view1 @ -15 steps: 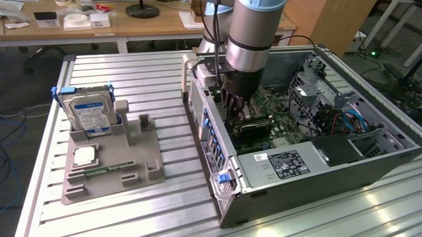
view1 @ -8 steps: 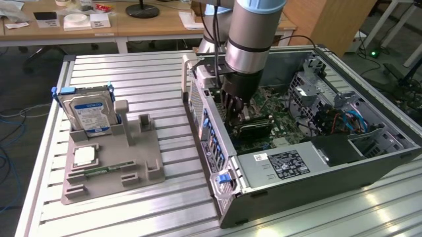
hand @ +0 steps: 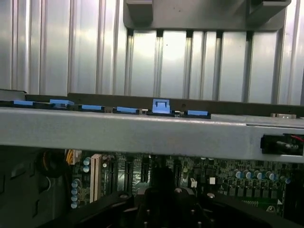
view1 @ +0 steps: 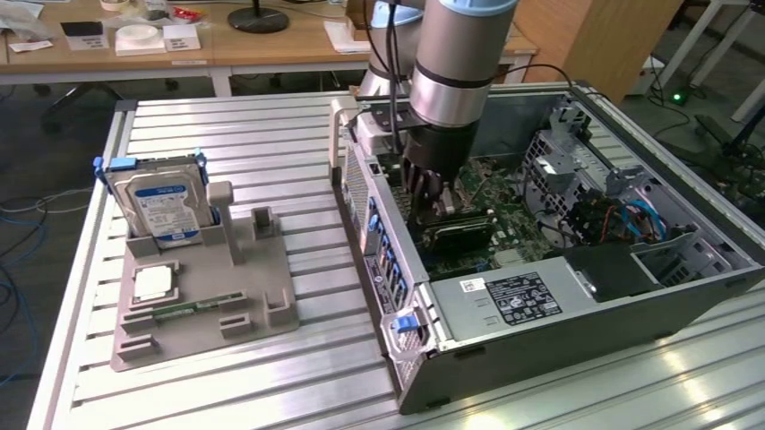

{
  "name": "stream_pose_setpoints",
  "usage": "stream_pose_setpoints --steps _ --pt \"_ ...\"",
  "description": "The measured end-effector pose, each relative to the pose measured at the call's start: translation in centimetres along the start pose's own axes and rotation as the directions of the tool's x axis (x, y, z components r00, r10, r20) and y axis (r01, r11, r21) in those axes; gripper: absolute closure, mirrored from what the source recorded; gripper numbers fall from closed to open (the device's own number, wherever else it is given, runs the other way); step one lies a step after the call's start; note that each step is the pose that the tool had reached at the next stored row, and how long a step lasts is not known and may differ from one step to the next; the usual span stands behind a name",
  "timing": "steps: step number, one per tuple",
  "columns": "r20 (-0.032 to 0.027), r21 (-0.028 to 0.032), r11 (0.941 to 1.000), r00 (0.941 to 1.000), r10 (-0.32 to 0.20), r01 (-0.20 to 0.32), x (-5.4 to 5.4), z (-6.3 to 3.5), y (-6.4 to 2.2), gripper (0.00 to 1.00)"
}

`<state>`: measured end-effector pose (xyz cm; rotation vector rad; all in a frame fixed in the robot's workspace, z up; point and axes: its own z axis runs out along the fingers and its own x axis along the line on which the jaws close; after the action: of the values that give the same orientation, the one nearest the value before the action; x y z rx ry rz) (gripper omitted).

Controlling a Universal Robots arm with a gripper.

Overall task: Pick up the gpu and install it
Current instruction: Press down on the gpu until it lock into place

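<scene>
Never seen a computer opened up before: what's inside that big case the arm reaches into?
Inside the computer case you can see a green motherboard, a labelled power supply and blue cables. The gripper reaches down over the gpu, covering the slots beneath.

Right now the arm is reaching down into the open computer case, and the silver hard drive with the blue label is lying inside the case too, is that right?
Not quite. The arm does reach into the open computer case, but the hard drive stands outside it, upright in the grey holder on the table, towards the exterior view's left.

silver hard drive (view1: 161, 204) with blue label, grey holder tray (view1: 210, 309), green motherboard (view1: 502, 202), black gpu (view1: 460, 235).
</scene>
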<state>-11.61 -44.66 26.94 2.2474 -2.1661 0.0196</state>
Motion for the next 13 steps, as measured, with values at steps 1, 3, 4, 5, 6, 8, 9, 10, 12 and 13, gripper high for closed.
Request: stream_pose_setpoints --steps 1,3,4,5,6,8,9,10,12,13 --pt "-0.0005 -0.0003 1.0000 1.0000 0.000 0.000 0.0 -0.03 -0.12 0.89" --pt "-0.0004 -0.0002 1.0000 1.0000 0.000 0.000 0.0 -0.03 -0.67 0.89" --pt "-0.0004 -0.0003 1.0000 1.0000 0.000 0.000 0.0 -0.03 -1.01 0.89" --pt "-0.0003 -0.0003 1.0000 1.0000 0.000 0.000 0.0 -0.04 -1.38 0.89" --pt "-0.0002 -0.0003 1.0000 1.0000 0.000 0.000 0.0 -0.04 -1.76 0.89" --pt "-0.0003 -0.0003 1.0000 1.0000 0.000 0.000 0.0 -0.04 -2.50 0.89" --pt "-0.0002 -0.0003 1.0000 1.0000 0.000 0.000 0.0 -0.04 -2.91 0.89" --pt "-0.0001 -0.0003 1.0000 1.0000 0.000 0.000 0.0 -0.04 -3.28 0.89" --pt "-0.0002 -0.0003 1.0000 1.0000 0.000 0.000 0.1 -0.05 -3.95 0.89" --pt "-0.0002 -0.0003 1.0000 1.0000 0.000 0.000 0.1 -0.04 -4.21 0.89"
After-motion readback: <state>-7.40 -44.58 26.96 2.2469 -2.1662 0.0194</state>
